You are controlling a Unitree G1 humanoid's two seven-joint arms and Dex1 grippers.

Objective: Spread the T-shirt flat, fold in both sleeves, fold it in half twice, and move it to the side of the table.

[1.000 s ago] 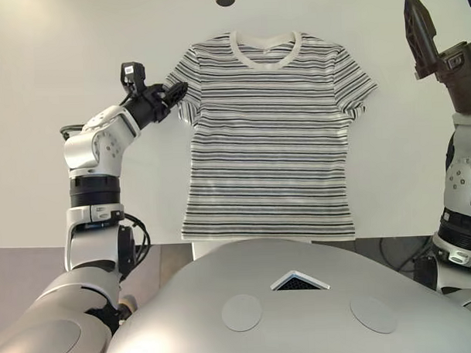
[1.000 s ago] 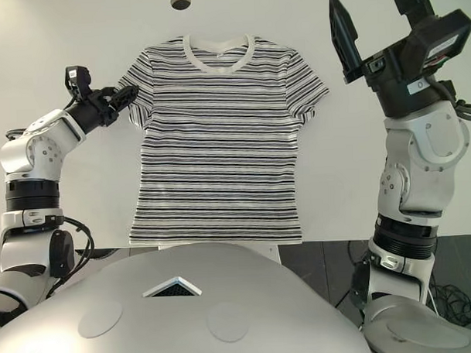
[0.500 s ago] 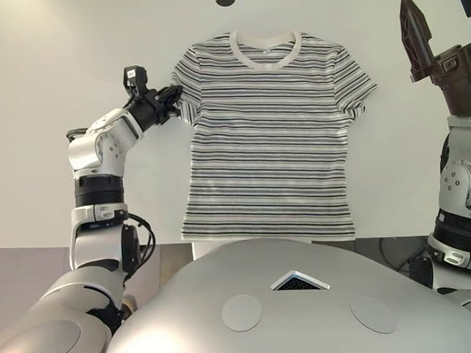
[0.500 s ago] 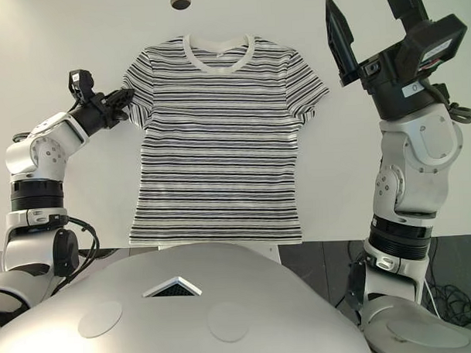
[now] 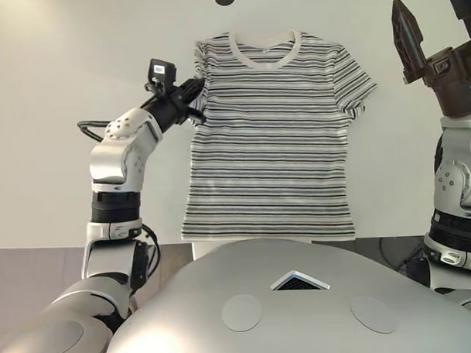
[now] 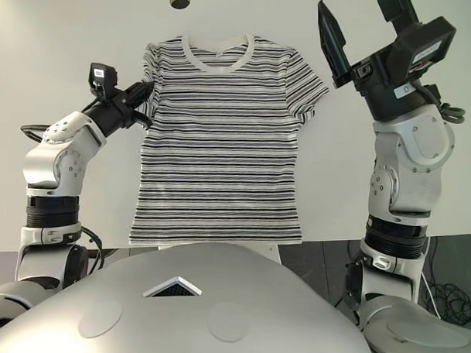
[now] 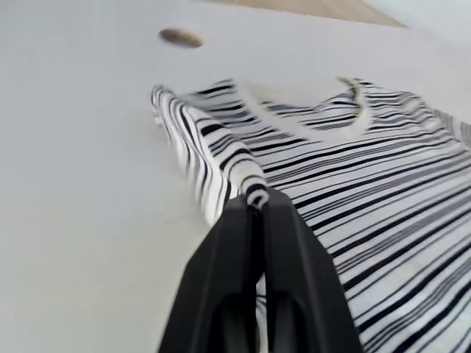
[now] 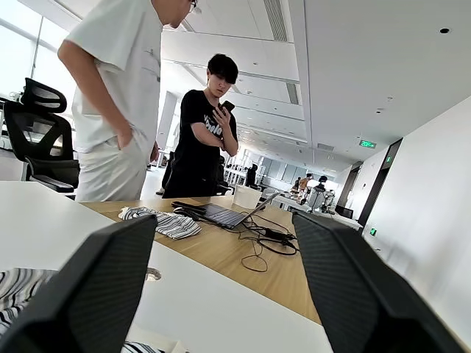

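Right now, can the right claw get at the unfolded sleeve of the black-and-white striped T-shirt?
Probably yes. The right claw hangs open above the white table, just outside the T-shirt's unfolded sleeve, with nothing between them. The left claw, shut on the other sleeve, is well clear.

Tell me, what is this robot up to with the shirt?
It is folding a striped T-shirt that lies flat on a white table. The left gripper is shut on the left sleeve and holds it lifted and turned in toward the shirt's body. The right gripper is open and raised above the table, beside the right sleeve, which lies spread out and is not yet folded.
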